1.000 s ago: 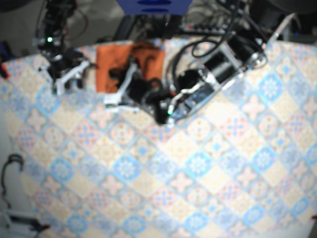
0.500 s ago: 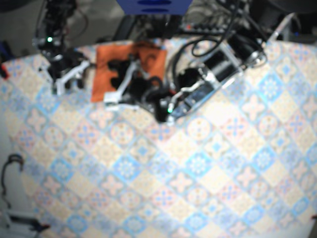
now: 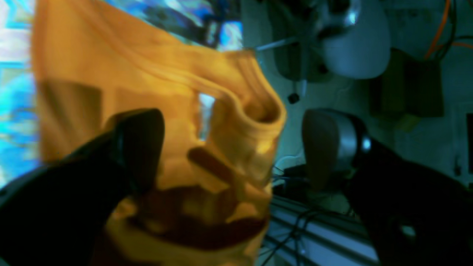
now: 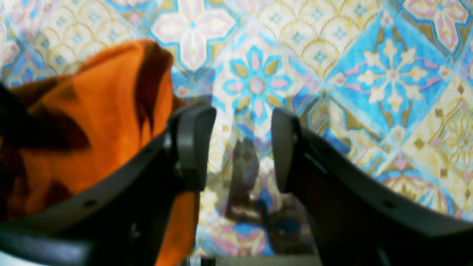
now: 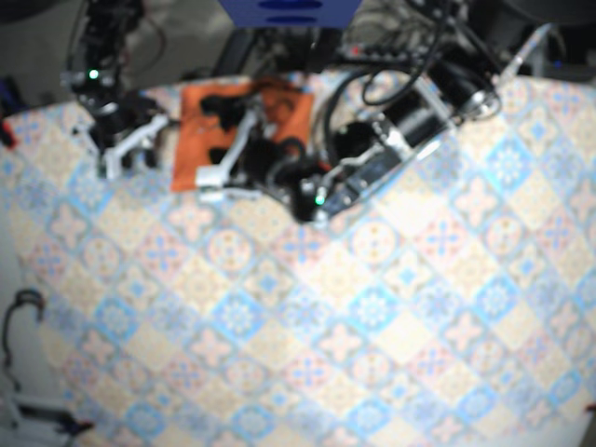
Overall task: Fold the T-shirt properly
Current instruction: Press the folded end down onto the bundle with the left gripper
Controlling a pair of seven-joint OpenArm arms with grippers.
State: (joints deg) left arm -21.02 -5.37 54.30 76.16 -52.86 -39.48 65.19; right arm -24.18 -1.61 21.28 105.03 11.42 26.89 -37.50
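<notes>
1. My left tool (image 3: 231, 151) has its jaws wide apart and grips nothing. One dark finger (image 3: 136, 144) overlaps the cloth in the wrist view, and I cannot tell whether it touches. The other finger, metal-backed (image 3: 329, 144), stands clear of the cloth.
2. The T-shirt (image 5: 196, 121) is orange and lies at the far edge of the table (image 5: 372, 326), left of centre. From my left wrist it looks bunched, with a rolled edge curling over on its right and a small gap showing through the folds.
3. My right tool (image 4: 238, 147) is also parted and holds nothing. Between its two dark fingers (image 4: 194, 147) I see only the blue, yellow and pink tile-patterned table and a shadow.
4. In that right wrist view the shirt rises in a rumpled heap just beside the left-hand finger and partly behind it.
5. From above, my left arm (image 5: 410, 121) reaches in from the far right and ends over the shirt. My right arm (image 5: 126, 140) sits near the shirt's left side.
6. A blue panel (image 5: 289, 11) beyond the table's far edge carries dark marks, too blurred to read.
</notes>
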